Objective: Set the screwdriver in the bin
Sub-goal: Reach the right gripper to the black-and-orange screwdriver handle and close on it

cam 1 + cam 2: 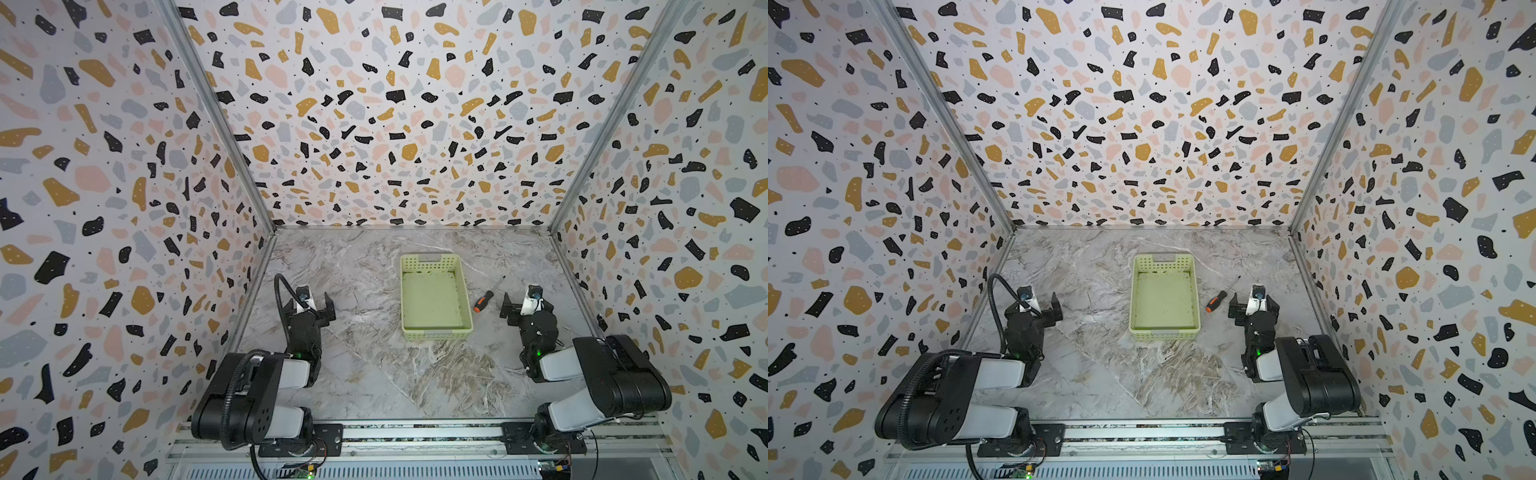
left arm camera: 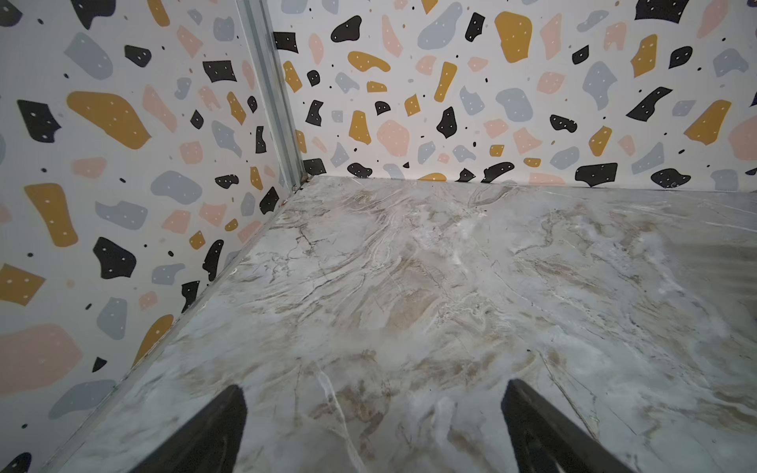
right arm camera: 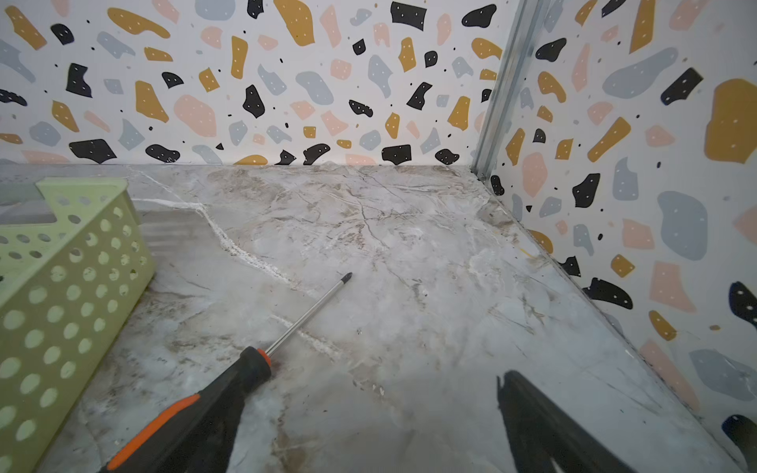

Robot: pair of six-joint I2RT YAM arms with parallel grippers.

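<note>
Right of centre, black-and-orange-handled screwdriver (image 1: pixel 484 300) seen beside pale green perforated bin (image 1: pixel 436 333), not yet grasped; left gripper (image 2: pixel 373 385), right gripper (image 3: pixel 370 383) both spread, empty.

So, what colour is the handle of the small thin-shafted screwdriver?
Black with orange accents; the small screwdriver shows best in the right wrist view.

Marble-look table (image 1: pixel 374 374) is filling the whole floor of the booth, grey with brownish veins running through it. Terrazzo-print walls (image 1: pixel 395 104) are boxing it in on three sides. Silver metal posts (image 1: pixel 220 116) are running up the back corners, and an aluminium rail (image 1: pixel 415 432) is sitting along the front edge.
</note>
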